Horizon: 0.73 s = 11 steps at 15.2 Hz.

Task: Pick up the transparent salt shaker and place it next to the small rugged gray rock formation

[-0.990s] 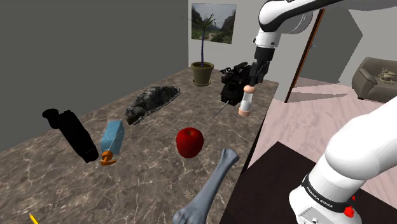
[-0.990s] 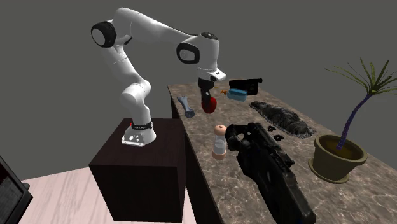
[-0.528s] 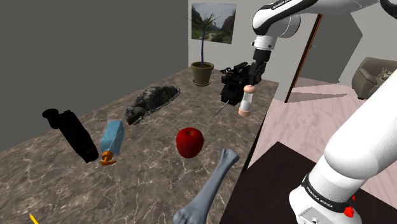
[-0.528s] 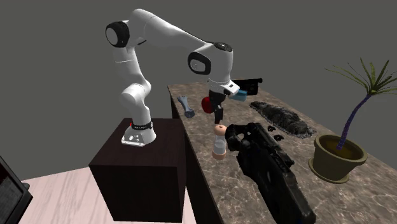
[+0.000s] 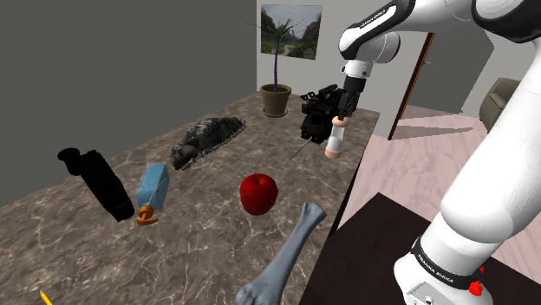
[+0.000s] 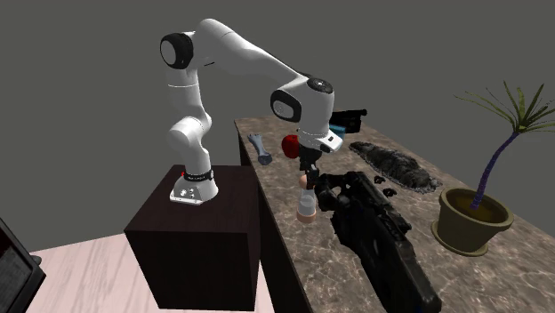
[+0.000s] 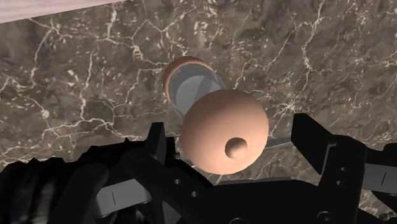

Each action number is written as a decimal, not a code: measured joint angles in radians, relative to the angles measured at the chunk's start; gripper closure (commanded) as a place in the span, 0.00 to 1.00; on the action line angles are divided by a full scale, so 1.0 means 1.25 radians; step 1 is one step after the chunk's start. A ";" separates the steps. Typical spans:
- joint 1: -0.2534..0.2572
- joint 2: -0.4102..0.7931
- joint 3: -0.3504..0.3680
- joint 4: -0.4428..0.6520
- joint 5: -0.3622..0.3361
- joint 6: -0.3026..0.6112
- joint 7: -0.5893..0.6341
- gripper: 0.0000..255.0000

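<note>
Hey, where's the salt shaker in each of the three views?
Shoulder view: salt shaker right of centre, slightly above the middle, by the table's edge.
Second exterior view: just below centre, under the gripper.
Wrist view: between the gripper's open fingers, round cap nearest.
Shared landmark: the black camera beside it.

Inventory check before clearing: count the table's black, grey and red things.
Black: 2, camera and elongated object
Grey: 2, rock formation and bone
Red: 1, apple
Total: 5
</note>
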 measured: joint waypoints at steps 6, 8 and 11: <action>0.001 0.005 0.002 -0.021 0.008 0.033 -0.004 0.00; 0.002 0.006 0.002 -0.020 0.008 0.033 -0.004 0.00; 0.000 0.005 0.000 -0.019 0.008 0.033 -0.003 1.00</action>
